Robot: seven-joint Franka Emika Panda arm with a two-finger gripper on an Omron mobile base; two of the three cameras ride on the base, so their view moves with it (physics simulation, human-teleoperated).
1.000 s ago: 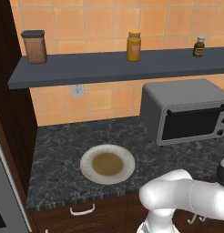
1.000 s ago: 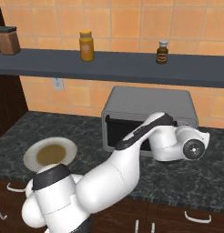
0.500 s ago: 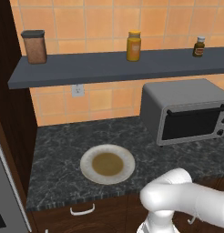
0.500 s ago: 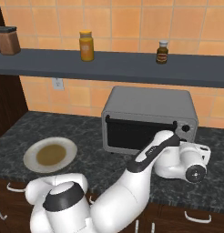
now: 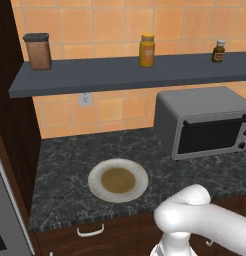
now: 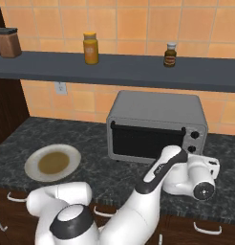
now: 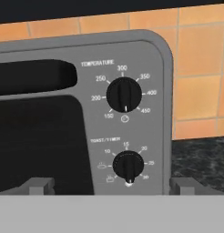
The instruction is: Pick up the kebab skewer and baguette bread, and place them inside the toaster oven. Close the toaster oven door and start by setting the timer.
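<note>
Before toaster oven (image 7: 82, 113), spread claw (image 7: 111, 185).

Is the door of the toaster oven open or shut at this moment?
Shut. The toaster oven door stands upright, flush with the grey front of the toaster oven, its black handle bar along the top edge.

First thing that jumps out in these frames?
The toaster oven at the back of the counter, door shut, with the open gripper facing its lower toast/timer knob. To its left, a plate at the counter's front edge. A yellow jar on the shelf above.
</note>
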